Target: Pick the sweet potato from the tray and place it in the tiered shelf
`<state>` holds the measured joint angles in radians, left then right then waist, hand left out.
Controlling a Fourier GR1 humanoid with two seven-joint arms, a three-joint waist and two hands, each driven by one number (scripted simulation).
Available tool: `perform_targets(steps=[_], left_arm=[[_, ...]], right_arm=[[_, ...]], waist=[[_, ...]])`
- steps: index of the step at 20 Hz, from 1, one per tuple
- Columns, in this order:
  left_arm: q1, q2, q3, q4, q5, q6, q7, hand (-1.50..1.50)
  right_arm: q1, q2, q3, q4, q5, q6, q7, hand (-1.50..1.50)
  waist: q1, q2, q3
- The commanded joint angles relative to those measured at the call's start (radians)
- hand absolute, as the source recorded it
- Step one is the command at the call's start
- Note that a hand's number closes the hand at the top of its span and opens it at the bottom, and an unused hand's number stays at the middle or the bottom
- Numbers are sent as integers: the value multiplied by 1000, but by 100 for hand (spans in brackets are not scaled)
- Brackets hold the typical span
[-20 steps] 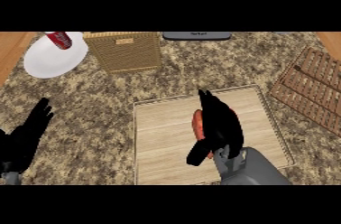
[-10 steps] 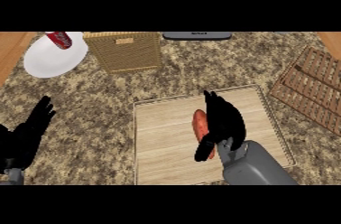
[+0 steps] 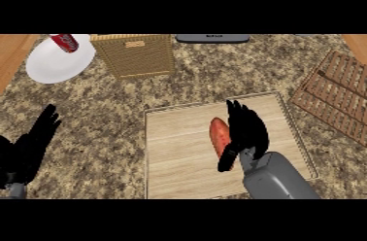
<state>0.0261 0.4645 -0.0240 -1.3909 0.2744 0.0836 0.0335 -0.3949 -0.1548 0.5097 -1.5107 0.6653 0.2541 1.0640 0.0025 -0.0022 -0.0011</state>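
One set of fingers (image 3: 242,119) lying straight along the sweet potato (image 3: 219,136), thumb low at seven o'clock, not yet closing round it. Right hand (image 3: 247,130) hovering over the tray (image 3: 172,157); left hand (image 3: 32,147) resting open at nine o'clock. Judging it stiff, smooth, fairly light; gripping mid-length. One potato, one tray, one shelf (image 3: 337,96) at two o'clock.

Right robot hand (image 3: 245,130) apparently touching sweet potato (image 3: 219,136) (on tray (image 3: 179,157)).

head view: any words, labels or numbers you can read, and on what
None can be read.
Dark device at the counter's far edge: a small pale mark, too small to read.
Basket: a pale tag, no letters legible.
Red can on the plate: a white patch, blurred.
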Motion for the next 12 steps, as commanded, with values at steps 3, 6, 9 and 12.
perform_targets(steps=[3,6,9,12], left_arm=[[-60,-14,43,63,-28,-30,-5,0],[-49,-21,37,20,-32,-50,31,0],[13,-13,61,-26,-18,-66,35,0],[26,-36,56,-73,-24,-49,66,0]], right_arm=[[-35,64,-54,95,50,39,40,-150],[35,76,-42,67,85,27,31,-150],[46,89,-59,85,90,39,17,150],[57,120,-75,120,95,0,-49,150]], waist=[[0,3,1],[-2,2,1],[2,1,1],[4,1,1]])
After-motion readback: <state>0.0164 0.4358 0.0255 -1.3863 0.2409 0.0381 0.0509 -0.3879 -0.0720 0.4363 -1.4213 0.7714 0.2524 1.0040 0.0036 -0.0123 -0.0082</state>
